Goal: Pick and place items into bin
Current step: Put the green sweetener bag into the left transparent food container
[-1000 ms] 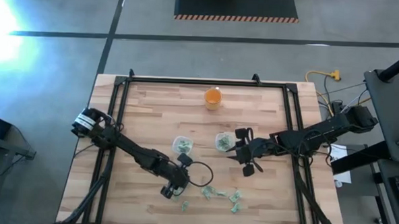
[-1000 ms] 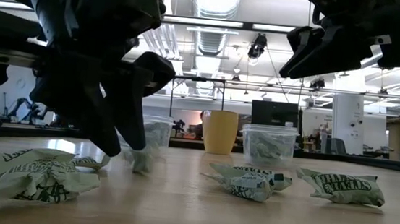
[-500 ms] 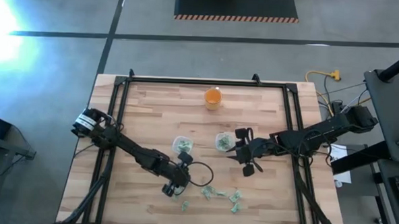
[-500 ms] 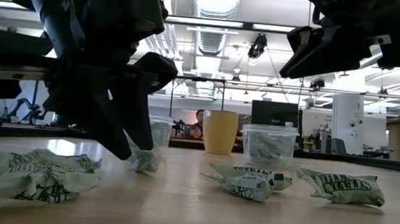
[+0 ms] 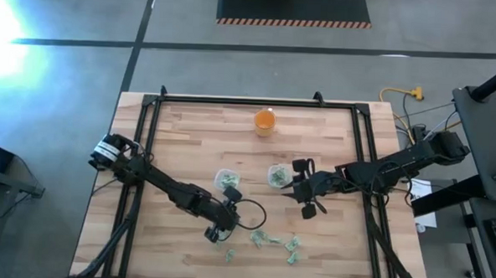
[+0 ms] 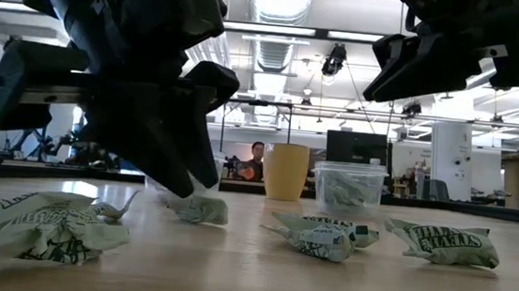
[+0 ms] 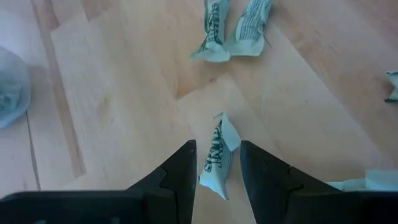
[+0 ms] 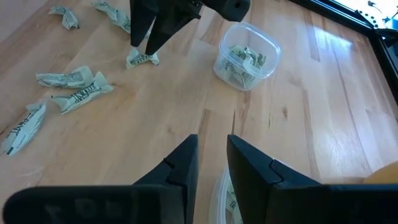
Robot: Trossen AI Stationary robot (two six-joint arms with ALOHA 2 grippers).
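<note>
Several small pale green, wrinkly items lie loose on the wooden table near its front edge. My left gripper points steeply down among them, with one item between its fingers. Two clear tubs stand mid-table, each with items inside. My right gripper hovers open, with only a narrow gap, over the right-hand tub; nothing is between its fingers. In the low view it hangs well above that tub. My left gripper has the item's near end between its two fingers, one finger on each long side. The fingers come slanting down from the table's left and lie along the item. The item's free end rests on the table.
An orange cup stands at the far middle of the table. Loose items lie left and right of the left gripper. Black frame rails run along the table's sides. A person shows in the room behind.
My left gripper has turned about on the spot. The item at its fingertips has slid a little toward the table's right edge and stays on the table.
</note>
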